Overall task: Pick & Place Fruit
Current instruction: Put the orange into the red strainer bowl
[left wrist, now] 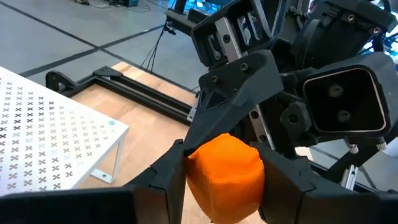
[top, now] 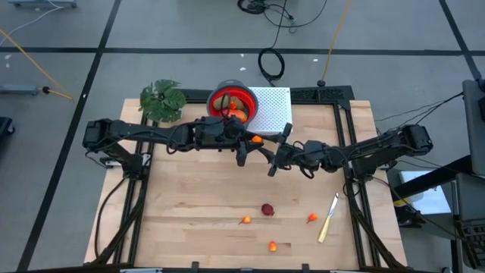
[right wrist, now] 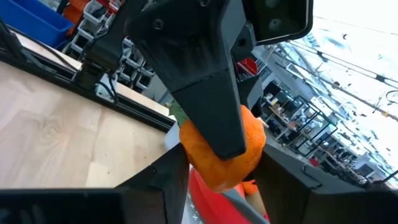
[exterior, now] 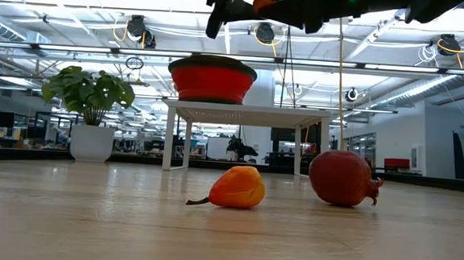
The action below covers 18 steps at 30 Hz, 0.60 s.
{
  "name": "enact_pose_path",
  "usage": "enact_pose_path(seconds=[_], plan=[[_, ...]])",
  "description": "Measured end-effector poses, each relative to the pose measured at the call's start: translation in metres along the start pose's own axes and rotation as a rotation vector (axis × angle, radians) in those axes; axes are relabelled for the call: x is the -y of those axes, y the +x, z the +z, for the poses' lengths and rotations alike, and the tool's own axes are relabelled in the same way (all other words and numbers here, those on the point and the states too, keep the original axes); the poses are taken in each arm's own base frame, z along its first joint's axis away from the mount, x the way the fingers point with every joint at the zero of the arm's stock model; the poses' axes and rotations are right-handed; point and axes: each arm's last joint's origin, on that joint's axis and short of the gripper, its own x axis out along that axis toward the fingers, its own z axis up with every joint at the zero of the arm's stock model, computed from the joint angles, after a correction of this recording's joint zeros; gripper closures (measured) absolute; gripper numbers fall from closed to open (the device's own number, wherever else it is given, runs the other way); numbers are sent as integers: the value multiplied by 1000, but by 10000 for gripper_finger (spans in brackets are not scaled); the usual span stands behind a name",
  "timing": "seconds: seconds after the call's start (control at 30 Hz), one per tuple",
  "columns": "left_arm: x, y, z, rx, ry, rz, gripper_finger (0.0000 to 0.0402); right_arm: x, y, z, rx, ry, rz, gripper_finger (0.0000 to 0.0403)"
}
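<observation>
An orange fruit [top: 257, 139] hangs high over the middle of the table, between my two grippers, which meet tip to tip. My left gripper [top: 248, 142] reaches in from the table's left and my right gripper [top: 267, 150] from its right; the left is shut on the fruit and the right is opening to let it go. A red bowl [top: 231, 101] with orange fruit inside stands on a white perforated stand [top: 271, 110] at the far edge. On the table near the front lie a dark red round fruit [top: 267, 209] and three small orange and red fruits [top: 245, 220]. My left gripper pinches the orange fruit's two opposite sides [left wrist: 198, 180] between its two fingers. The fingers come in level from the table's left. The fruit is lifted clear, high above the table. My right gripper also has the orange fruit between its two fingers, on its sides [right wrist: 189, 163], coming in level from the table's right. One of its fingers [left wrist: 239, 93] lies against the fruit's face turned away from my left gripper.
A pale-handled knife [top: 328, 218] lies at the front right. A leafy green plant [top: 162, 100] stands at the far left, beside the bowl. Black frame rails [top: 345, 136] run along the table's sides. Bare wood shows under the arms.
</observation>
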Motion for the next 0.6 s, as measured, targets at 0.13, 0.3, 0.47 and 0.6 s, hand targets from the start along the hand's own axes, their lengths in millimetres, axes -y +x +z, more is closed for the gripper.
enact_pose_path(seconds=[0.13,0.3,0.47,0.6], plan=[[-1,0,-2,-23,7,6,253,-1,0,-1,-4,28,9,227],[-1,0,-3,-30,24,10,254,-1,0,-1,-17,46,-1,192],[-5,-1,0,-17,57,39,254,1,0,-3,-66,42,-58,162],[-14,-5,5,1,76,93,254,-1,-1,-7,-130,30,-74,152]])
